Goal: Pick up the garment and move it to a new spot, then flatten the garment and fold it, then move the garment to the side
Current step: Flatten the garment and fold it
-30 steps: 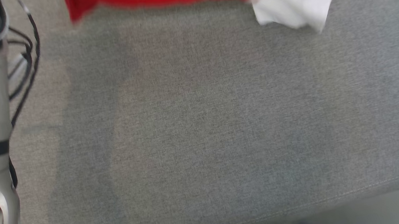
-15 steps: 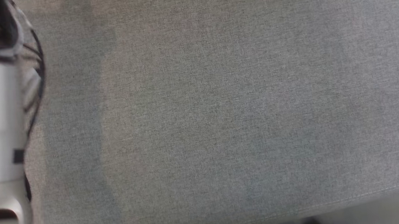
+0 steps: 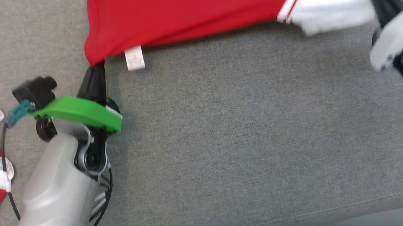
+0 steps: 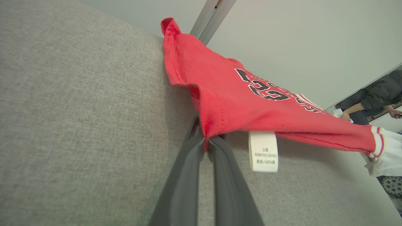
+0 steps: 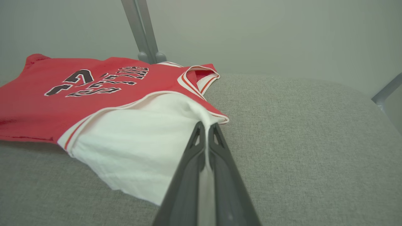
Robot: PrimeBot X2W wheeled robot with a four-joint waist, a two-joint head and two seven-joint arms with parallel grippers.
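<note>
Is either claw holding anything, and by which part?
Both hold the red garment: the left claw pinches its red bottom corner by the white label; the right claw pinches the white sleeve.

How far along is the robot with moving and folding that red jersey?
Done: the red garment is gripped, the left gripper shut on its corner beside the care label, the right gripper shut on the white sleeve. In hand: it is stretched between them over the grey cushion, near edge raised, so either moving or flattening; I cannot tell which. Left: no fold shows, and setting it aside.
</note>
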